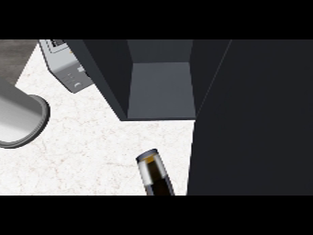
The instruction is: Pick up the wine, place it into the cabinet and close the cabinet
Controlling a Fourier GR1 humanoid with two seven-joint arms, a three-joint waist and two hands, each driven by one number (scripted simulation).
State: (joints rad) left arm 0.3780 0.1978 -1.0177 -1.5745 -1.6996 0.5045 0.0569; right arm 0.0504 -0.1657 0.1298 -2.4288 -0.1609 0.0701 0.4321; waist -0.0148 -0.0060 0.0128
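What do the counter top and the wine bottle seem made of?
Counter top: pale stone, likely marble, matte, judging by its faint brownish veins. Wine bottle: probably dark glass, glossy, judging by the pale streak along its side.

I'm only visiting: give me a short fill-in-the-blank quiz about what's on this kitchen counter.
1. The cabinet stands ____, its inside showing.
2. The wine bottle is on the ____, outside the cabinet.
3. In this view the grey appliance is to the cabinet's ____.
Missing words: open; counter; left.
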